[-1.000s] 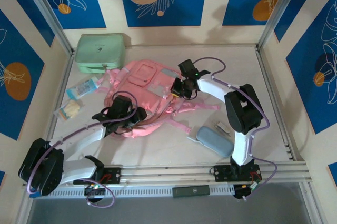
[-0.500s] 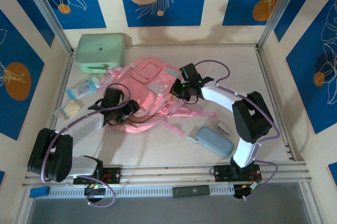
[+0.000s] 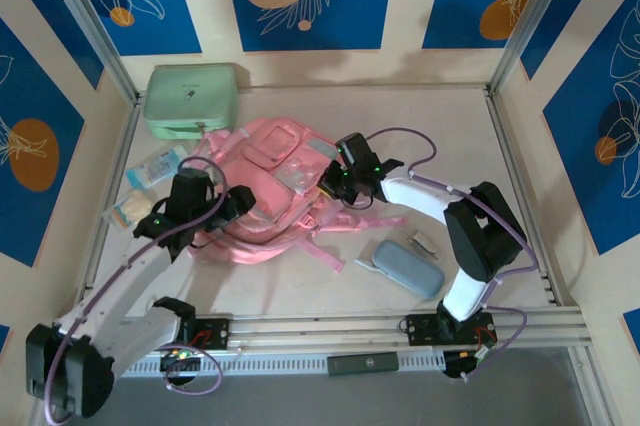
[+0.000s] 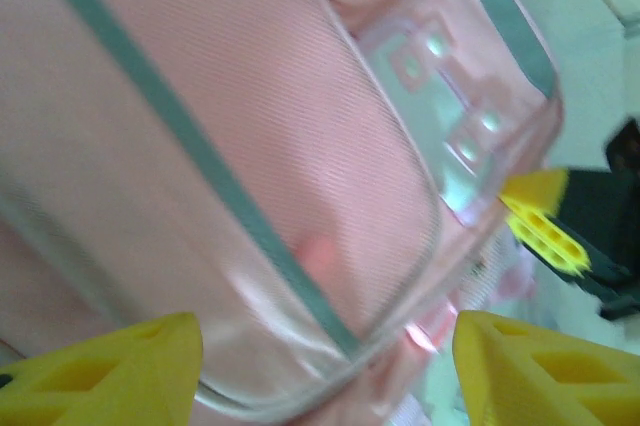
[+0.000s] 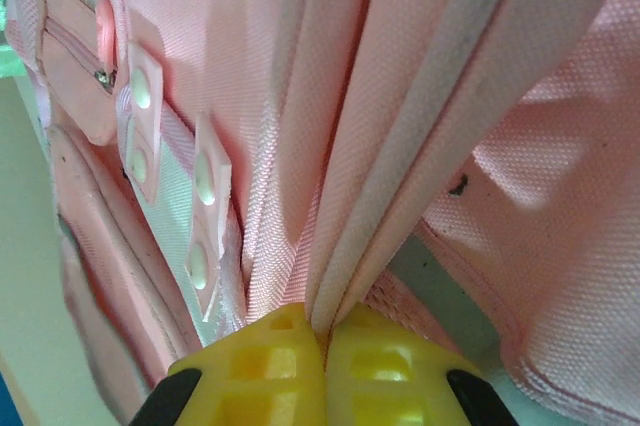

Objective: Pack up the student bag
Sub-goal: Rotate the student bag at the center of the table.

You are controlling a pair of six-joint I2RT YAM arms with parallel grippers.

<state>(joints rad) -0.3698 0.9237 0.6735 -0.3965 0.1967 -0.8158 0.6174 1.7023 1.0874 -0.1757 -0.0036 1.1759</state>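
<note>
While the right gripper (image 5: 322,334) is pinched tight on a fold of the pink backpack (image 3: 268,158), the left gripper (image 4: 325,351) faces its front, jaws spread wide.

Bare table (image 3: 520,146) at far right; mint case (image 3: 190,99), packets (image 3: 155,166) and pencil case (image 3: 408,267) close around student bag (image 3: 265,161).

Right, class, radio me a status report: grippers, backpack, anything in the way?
Left gripper open over large pink fabric backpack. Right gripper shut on a fold of it. Small grey-blue pencil case lies apart, not obstructing.
</note>
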